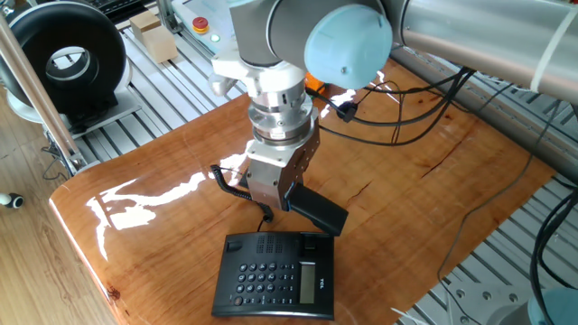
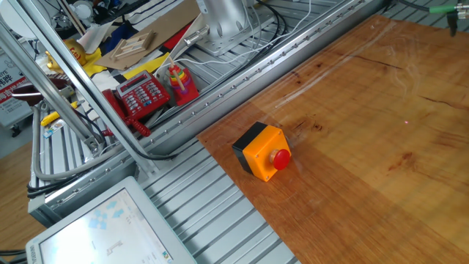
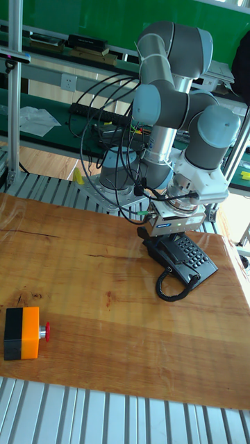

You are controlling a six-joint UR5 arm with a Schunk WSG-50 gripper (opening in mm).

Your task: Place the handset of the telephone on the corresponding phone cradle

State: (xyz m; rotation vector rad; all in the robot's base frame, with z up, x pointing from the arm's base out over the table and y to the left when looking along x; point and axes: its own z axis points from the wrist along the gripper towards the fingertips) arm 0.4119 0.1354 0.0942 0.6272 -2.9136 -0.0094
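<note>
My gripper [image 1: 277, 197] is shut on the handset [image 1: 318, 209], a slim black bar held tilted a little above the table. Its coiled cord [image 1: 228, 178] trails out to the left of the fingers. The black telephone [image 1: 275, 276] lies flat just in front of and below the handset. Its cradle [image 1: 282, 242], the strip with grille slots, is the edge nearest the gripper. In the tall fixed view the gripper [image 3: 169, 234] hangs over the left end of the telephone [image 3: 189, 255], with the cord [image 3: 168, 283] looped on the wood. The other fixed view shows neither gripper nor phone.
An orange button box [image 2: 262, 151] sits on the wooden table [image 1: 163, 226], also seen far left in the tall view as the box [image 3: 21, 334]. A red phone [image 2: 143, 94] and clutter lie off the table. Black cables [image 1: 406, 117] cross the table behind the arm.
</note>
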